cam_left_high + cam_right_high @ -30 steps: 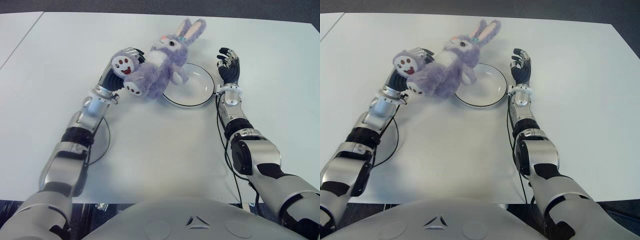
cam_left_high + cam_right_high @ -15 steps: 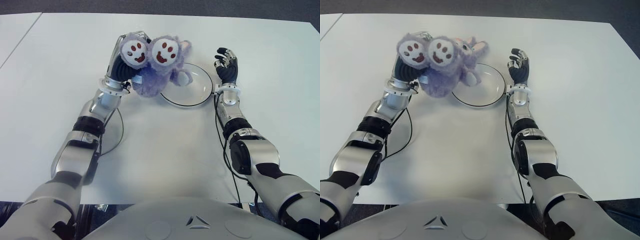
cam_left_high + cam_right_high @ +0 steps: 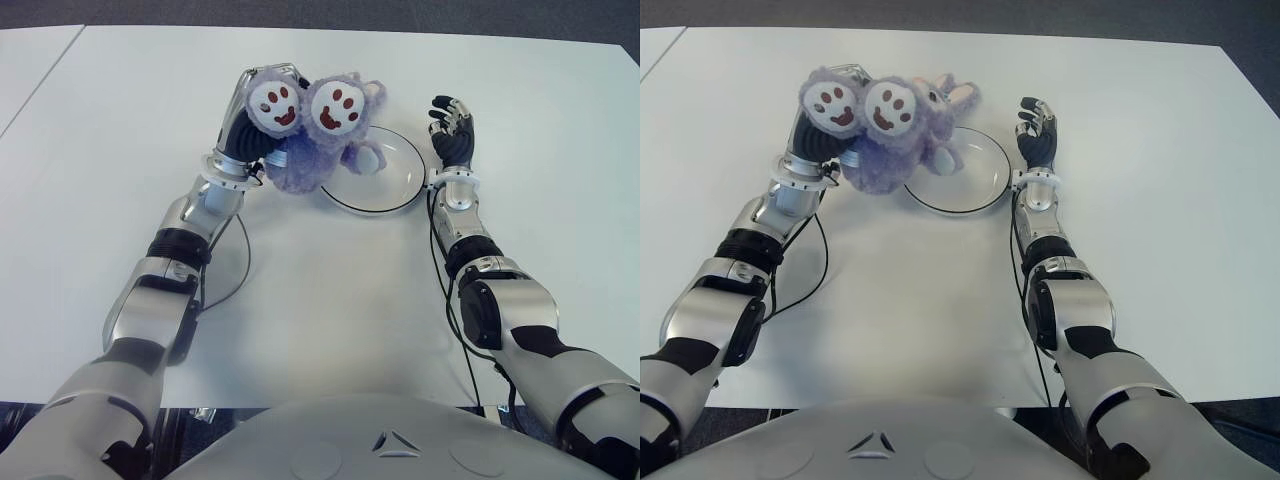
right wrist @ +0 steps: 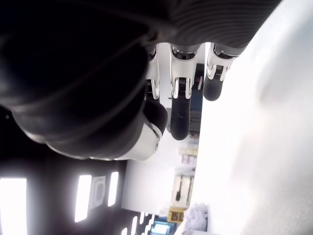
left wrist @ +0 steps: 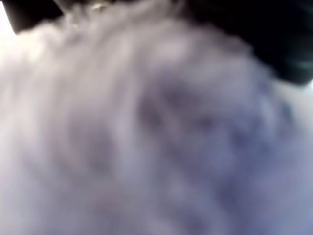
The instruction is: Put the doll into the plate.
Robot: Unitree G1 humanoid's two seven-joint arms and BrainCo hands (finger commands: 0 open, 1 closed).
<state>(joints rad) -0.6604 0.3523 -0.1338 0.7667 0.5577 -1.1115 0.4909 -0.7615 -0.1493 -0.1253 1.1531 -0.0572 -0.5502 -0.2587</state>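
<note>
We find the left hand clasping the doll above the plate's near-left rim; right hand, fingers relaxed, empty, beside the plate's right.

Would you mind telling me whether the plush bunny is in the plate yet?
Not yet: the left hand holds the plush bunny over the plate's left rim, feet raised.

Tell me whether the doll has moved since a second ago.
Yes. The left hand lifted the doll feet-first at the plate's left rim, soles facing the camera.

Bright even overhead light, soft shadows, left wrist view blurred
</note>
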